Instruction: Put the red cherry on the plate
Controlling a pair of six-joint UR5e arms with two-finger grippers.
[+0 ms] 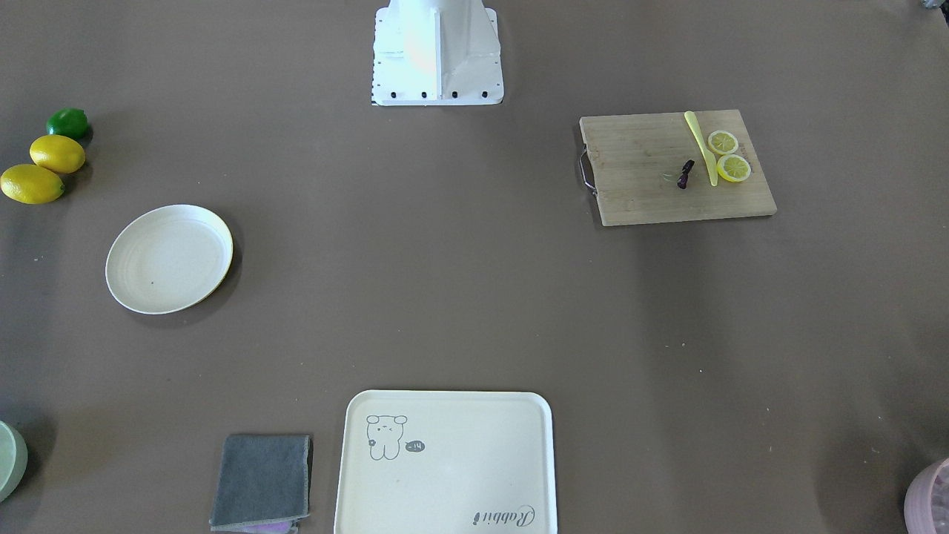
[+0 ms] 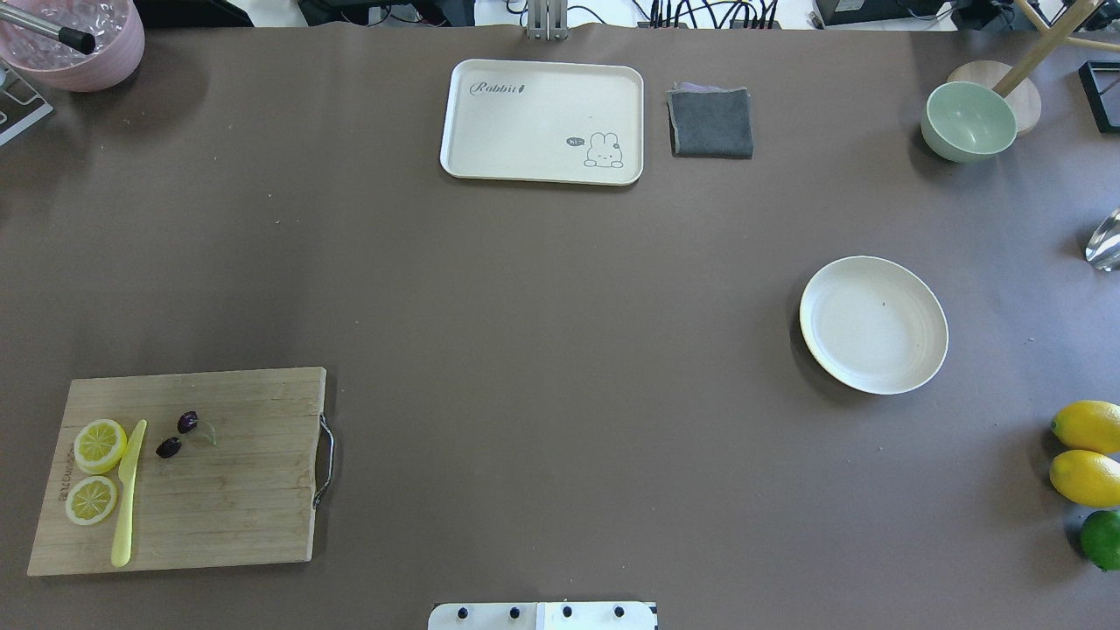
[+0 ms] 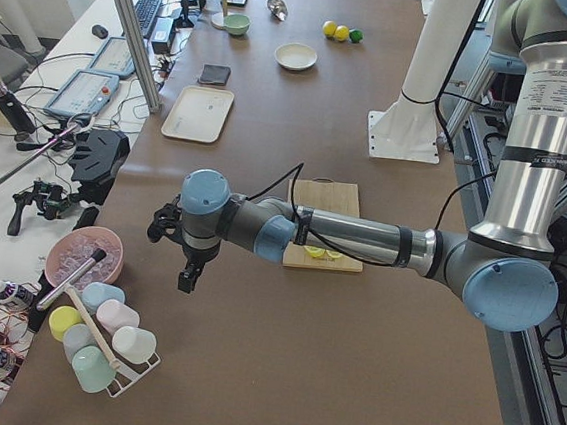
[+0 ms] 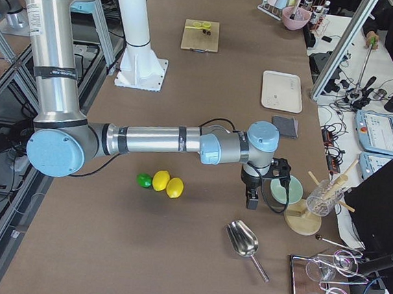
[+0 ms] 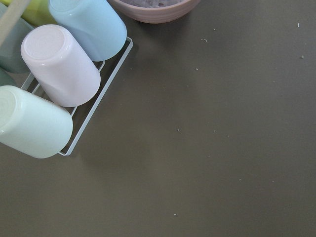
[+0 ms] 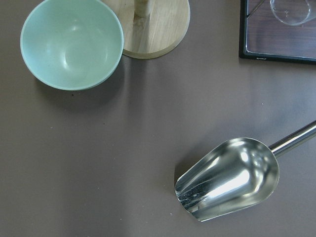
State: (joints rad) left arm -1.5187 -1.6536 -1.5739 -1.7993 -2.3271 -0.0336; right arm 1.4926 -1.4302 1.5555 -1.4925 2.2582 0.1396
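The red cherry [image 1: 686,175], a pair of dark maroon berries [image 2: 168,447] on a thin pale stem, lies on the wooden cutting board [image 2: 227,490] beside a yellow knife. Far across the table sits the round cream plate [image 2: 873,324], with nothing on it [image 1: 169,258]. Only the side views show the grippers. My left gripper [image 3: 189,274] hangs beyond the board's end of the table, near a cup rack. My right gripper [image 4: 252,198] hangs past the opposite end, by a green bowl. I cannot tell whether either is open or shut.
Two lemon slices [image 2: 98,444] and a yellow knife [image 2: 128,490] share the board. A rabbit tray [image 2: 542,121] and grey cloth [image 2: 710,122] lie at the far edge. Lemons and a lime [image 2: 1089,477], a green bowl [image 6: 71,42], a metal scoop [image 6: 229,177] and racked cups [image 5: 59,64] stand at the table's ends.
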